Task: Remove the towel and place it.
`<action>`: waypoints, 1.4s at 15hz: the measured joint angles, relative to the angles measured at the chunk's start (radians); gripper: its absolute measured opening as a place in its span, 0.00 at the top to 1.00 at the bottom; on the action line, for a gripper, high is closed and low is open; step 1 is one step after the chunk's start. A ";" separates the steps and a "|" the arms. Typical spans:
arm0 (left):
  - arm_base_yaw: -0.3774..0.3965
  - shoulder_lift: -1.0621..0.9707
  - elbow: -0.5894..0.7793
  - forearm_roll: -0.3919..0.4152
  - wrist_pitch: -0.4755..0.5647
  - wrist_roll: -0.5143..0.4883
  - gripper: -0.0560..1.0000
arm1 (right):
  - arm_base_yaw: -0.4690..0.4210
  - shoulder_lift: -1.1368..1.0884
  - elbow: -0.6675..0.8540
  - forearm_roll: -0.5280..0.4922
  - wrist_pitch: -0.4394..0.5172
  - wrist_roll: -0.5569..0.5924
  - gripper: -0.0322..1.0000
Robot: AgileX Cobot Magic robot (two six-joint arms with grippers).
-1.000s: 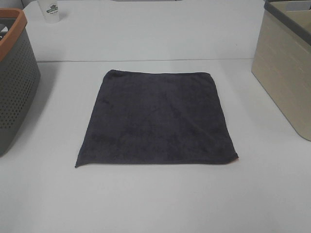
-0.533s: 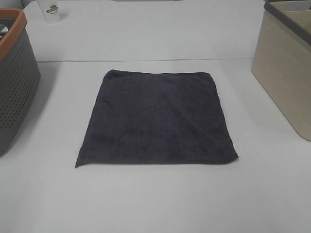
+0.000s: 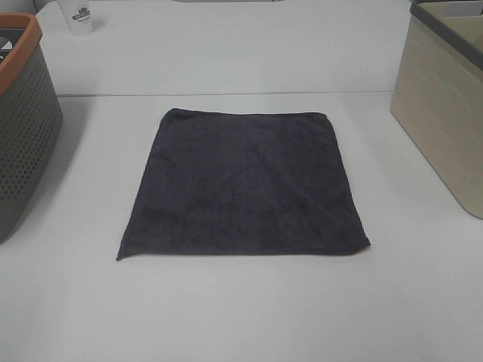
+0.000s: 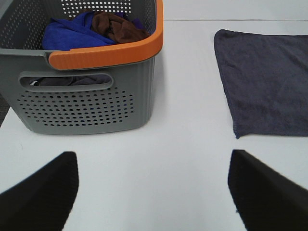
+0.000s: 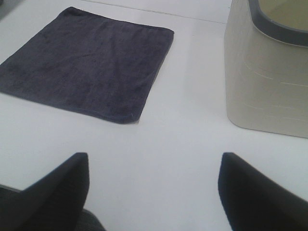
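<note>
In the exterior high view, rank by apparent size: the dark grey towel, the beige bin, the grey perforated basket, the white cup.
1. Dark charcoal terry towel, flat, largest.
2 and 3. Beige ribbed bin and grey perforated orange-rimmed basket: both cropped by the frame, so unranked.
4. Small white printed cup, smallest and farthest.
</note>
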 joint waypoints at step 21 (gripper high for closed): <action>0.000 0.000 0.000 0.000 0.000 0.000 0.20 | 0.000 0.000 0.000 0.000 0.000 0.000 0.25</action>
